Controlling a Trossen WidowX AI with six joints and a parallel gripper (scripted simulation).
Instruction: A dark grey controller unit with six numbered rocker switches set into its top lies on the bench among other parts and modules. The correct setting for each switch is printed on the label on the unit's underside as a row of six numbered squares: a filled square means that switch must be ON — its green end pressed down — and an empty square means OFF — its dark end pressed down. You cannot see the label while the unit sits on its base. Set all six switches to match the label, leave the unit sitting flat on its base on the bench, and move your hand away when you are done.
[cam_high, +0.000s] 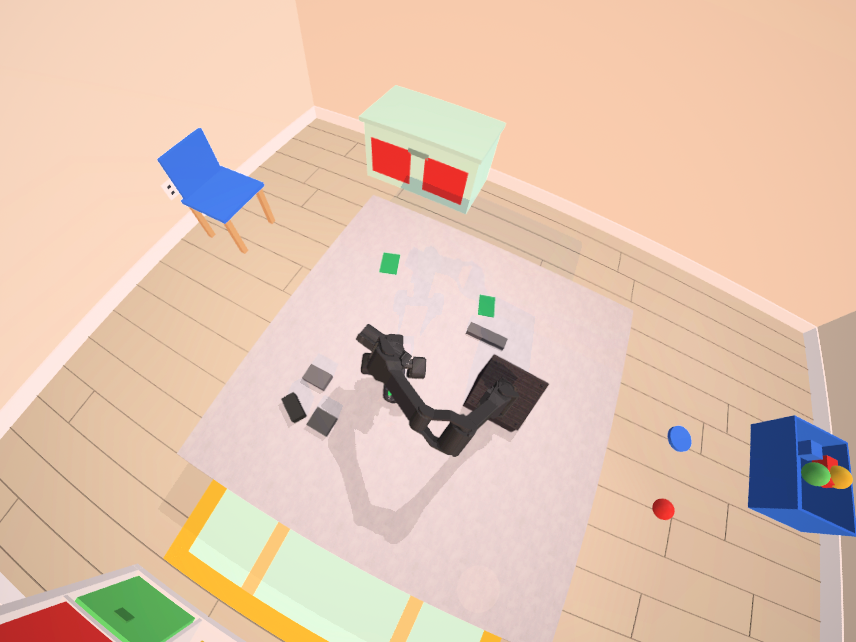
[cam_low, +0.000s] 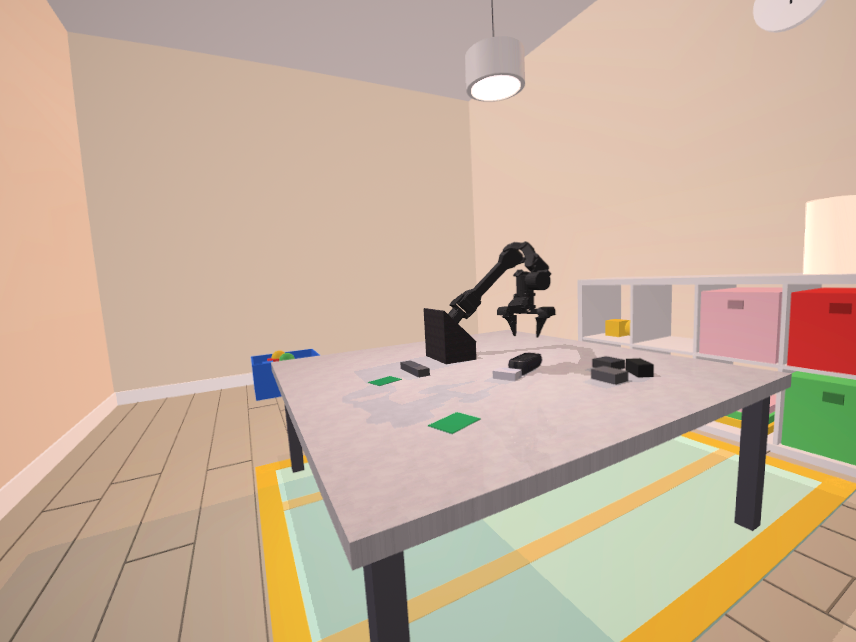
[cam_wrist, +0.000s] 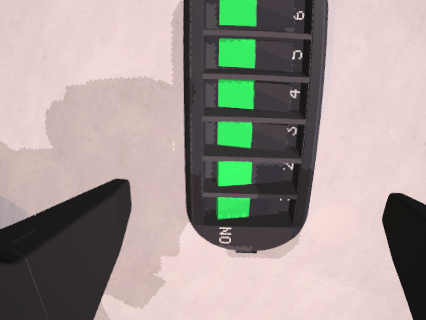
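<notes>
The dark grey controller unit sits flat on its base on the bench, top up. In the wrist view its switches 1 to 6 run from bottom to top. Green ends show on the left, on the ON side, and dark ends with the numbers on the right. Which ends are pressed down I cannot tell. The label underneath is hidden. In the top view the arm covers most of the unit. My gripper is open and empty above the unit, its fingertips on either side of the unit's switch 1 end in the wrist view.
A pale block lies close to the unit. Three dark modules lie grouped to one side. A dark bar and a green square lie near the arm's base; another green square lies farther off.
</notes>
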